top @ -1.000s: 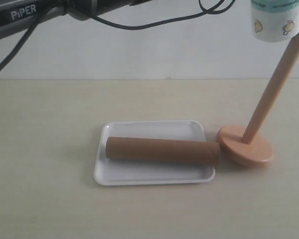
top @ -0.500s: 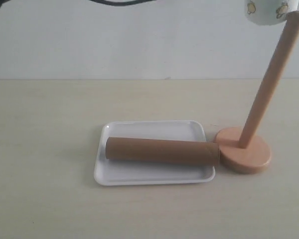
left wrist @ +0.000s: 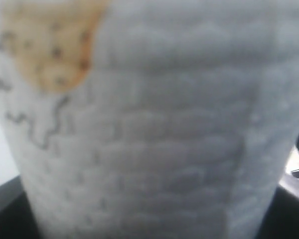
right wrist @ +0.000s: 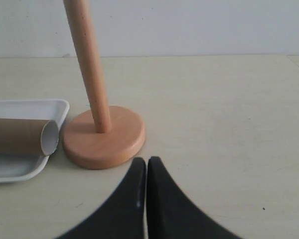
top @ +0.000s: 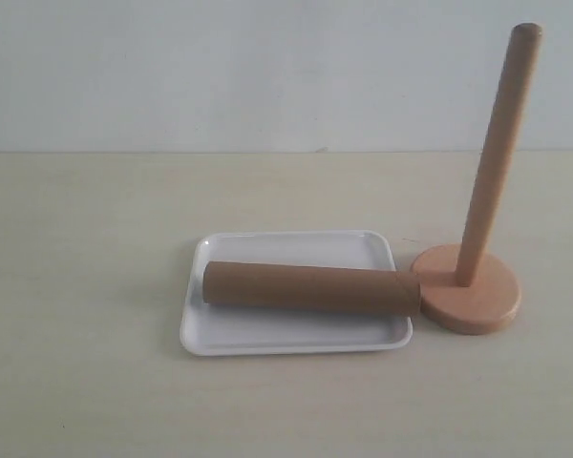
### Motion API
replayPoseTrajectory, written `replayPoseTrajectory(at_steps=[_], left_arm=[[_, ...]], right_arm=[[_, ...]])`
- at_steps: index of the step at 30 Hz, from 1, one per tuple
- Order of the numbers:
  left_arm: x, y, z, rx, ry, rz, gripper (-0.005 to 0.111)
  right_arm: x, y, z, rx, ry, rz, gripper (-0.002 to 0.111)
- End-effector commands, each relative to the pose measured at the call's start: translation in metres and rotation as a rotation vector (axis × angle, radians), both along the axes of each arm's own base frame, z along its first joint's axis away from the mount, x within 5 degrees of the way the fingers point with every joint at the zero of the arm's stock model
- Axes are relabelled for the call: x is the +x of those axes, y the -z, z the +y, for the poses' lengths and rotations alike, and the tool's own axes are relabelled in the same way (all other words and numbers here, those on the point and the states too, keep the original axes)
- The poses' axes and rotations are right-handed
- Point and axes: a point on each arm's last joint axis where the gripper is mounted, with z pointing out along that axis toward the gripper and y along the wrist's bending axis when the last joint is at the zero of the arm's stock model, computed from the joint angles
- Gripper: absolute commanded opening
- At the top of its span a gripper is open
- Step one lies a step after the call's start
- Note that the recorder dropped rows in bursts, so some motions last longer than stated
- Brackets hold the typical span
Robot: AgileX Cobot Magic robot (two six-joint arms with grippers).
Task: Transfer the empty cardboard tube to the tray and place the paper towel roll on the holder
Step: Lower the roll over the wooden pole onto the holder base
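A pale, cream-coloured table (top: 95, 382) with a faint grain lay under the right gripper (right wrist: 146, 160) and stretched ahead of its fingers (right wrist: 169, 204) to a plain, whitish wall (top: 220, 67), which rose straight from the far edge in soft, even light with only faint shadows.

One tube (top: 310, 289), one tray (top: 296, 246), one holder (top: 477, 301), one towel roll (left wrist: 149, 149).

We see a pale, faintly grained tabletop (top: 95, 401) filling the lower part of the exterior frame. A plain light grey wall (top: 220, 67) spans the top, and we notice a tiny dark speck (top: 320, 150) where the two meet, just right of centre.
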Motion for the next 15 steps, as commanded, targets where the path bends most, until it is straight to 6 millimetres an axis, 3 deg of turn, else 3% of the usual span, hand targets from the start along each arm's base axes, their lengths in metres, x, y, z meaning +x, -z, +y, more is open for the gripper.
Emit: replayPoseTrajectory(at_steps=[1,10,15], left_arm=[[-0.01,-0.008,0.002,0.001,0.064,0.063,0.004],[-0.008,0.0,0.0,0.062,0.042,0.073,0.004],[0.002,0.013,-0.006,0.085,0.008,0.085,0.004]], right_arm=[[0.0,-0.001,-0.001,-0.006,0.006,-0.01,0.0],[0.0,-0.001,-0.001,-0.006,0.006,-0.01,0.0],[0.0,-0.001,-0.001,-0.006,0.006,-0.01,0.0]])
